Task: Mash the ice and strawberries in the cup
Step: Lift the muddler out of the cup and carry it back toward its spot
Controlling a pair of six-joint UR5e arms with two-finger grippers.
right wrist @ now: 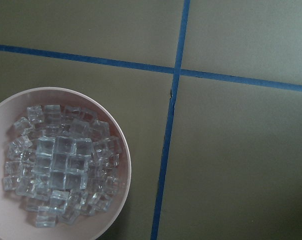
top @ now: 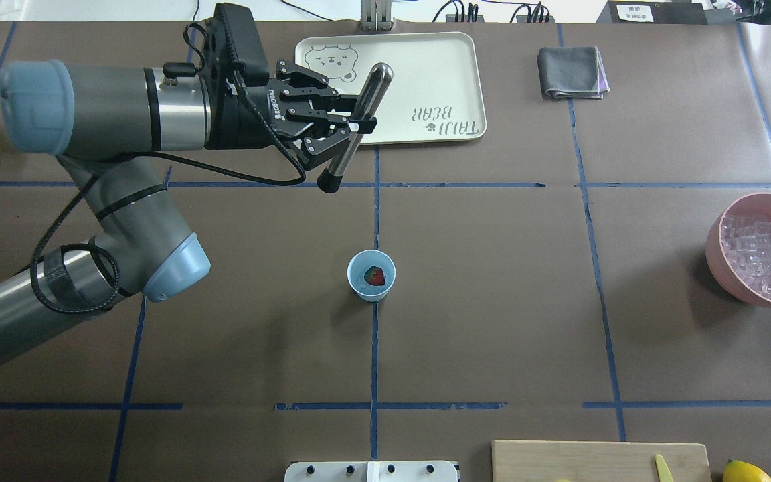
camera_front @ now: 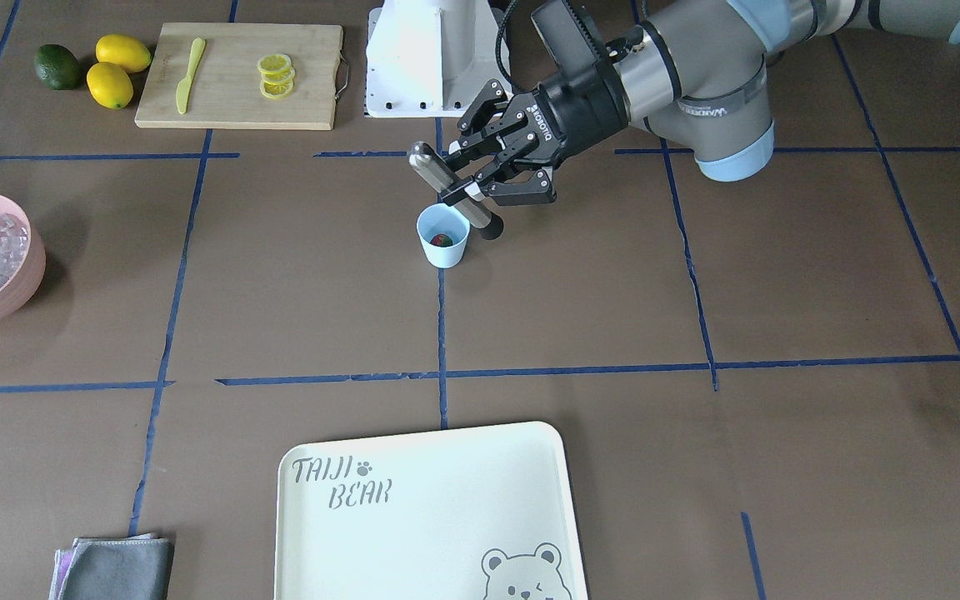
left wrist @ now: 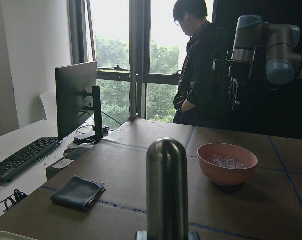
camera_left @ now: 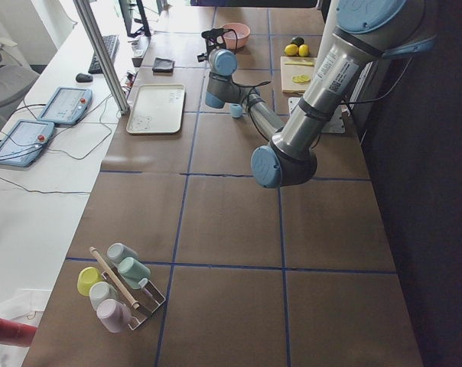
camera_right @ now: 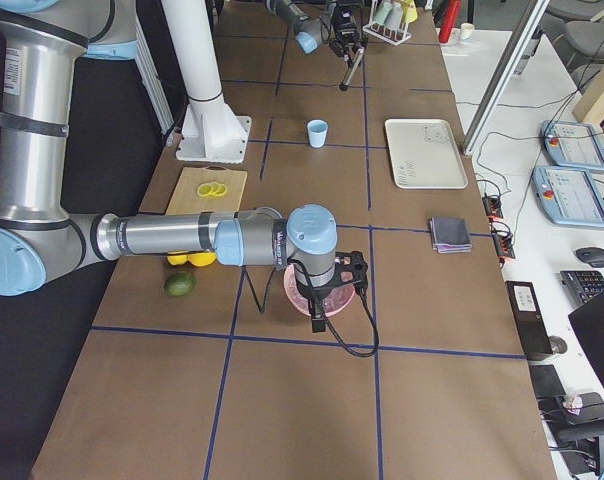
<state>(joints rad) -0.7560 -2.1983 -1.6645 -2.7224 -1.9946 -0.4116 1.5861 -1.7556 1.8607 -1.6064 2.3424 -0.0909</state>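
Note:
The pale blue cup [top: 371, 275] [camera_front: 443, 237] stands mid-table with one red strawberry [top: 375, 276] [camera_front: 442, 240] inside. No ice shows in the cup. Ice [right wrist: 61, 170] [top: 760, 258] fills the pink bowl [top: 720, 248] [camera_front: 30, 250]. My left gripper [top: 352, 127] [camera_front: 467, 187] is shut on a silver muddler [top: 357, 120] [camera_front: 451, 187] [left wrist: 167, 190], held tilted in the air, black tip down, near the cup and clear of it. My right gripper [camera_right: 320, 318] hangs over the pink bowl; I cannot tell whether it is open or shut.
A cream bear tray [top: 392, 60] [camera_front: 430, 517] and a grey cloth [top: 571, 72] lie on the far side. A cutting board [camera_front: 313, 75] carries lemon slices and a yellow knife, with lemons [camera_front: 117, 71] beside it. A person [left wrist: 201, 75] stands beyond the table.

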